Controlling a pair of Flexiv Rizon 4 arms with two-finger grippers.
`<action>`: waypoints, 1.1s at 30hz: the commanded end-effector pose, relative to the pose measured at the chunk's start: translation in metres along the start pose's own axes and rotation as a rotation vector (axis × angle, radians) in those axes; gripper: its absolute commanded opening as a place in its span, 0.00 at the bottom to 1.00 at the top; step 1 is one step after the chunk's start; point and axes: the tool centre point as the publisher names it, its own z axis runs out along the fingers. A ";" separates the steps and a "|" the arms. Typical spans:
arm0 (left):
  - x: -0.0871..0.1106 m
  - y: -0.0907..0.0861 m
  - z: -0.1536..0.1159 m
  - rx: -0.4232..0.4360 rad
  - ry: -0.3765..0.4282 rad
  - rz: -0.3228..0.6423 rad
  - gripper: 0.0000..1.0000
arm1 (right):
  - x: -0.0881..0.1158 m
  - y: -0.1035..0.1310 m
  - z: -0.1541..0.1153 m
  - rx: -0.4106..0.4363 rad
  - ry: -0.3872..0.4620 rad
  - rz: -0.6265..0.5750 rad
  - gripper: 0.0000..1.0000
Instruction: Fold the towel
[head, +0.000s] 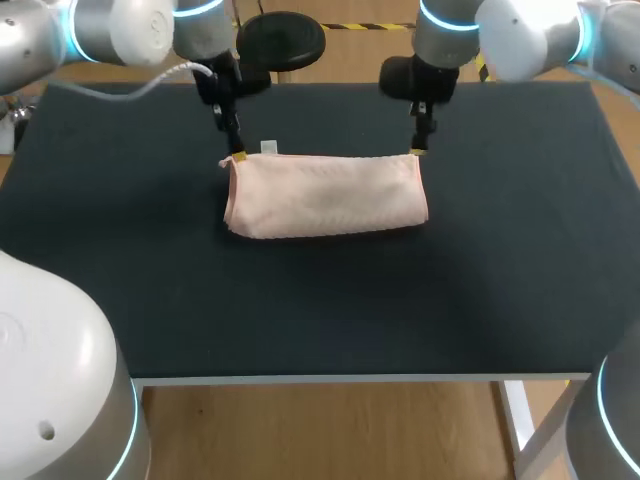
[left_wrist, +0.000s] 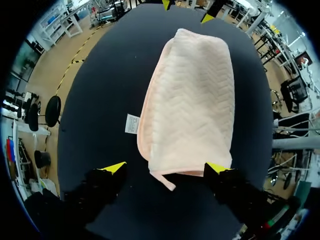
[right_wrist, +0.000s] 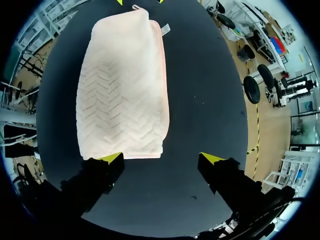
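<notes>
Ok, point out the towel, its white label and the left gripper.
towel (head: 325, 195), head view, middle of the folded cloth.
white label (left_wrist: 132, 123), left wrist view, centre of the tag.
left gripper (left_wrist: 166, 168), left wrist view, midway between its yellow tips.

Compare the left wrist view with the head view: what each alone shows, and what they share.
Only the left wrist view: the left gripper standing wide open, and a small loop at the near corner of the towel. Only the head view: the left arm and right arm, one at each end of the towel. Both: the folded pink towel and its white tag.
</notes>
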 end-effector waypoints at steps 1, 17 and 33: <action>0.020 0.014 -0.036 0.089 -0.064 0.024 1.00 | 0.012 -0.008 -0.028 0.029 -0.015 0.003 1.00; 0.036 0.043 -0.093 0.480 -0.057 0.246 1.00 | 0.022 -0.009 -0.068 0.085 -0.138 -0.139 1.00; 0.052 0.078 -0.093 0.526 -0.001 0.165 1.00 | 0.029 -0.005 -0.069 0.072 -0.153 -0.144 1.00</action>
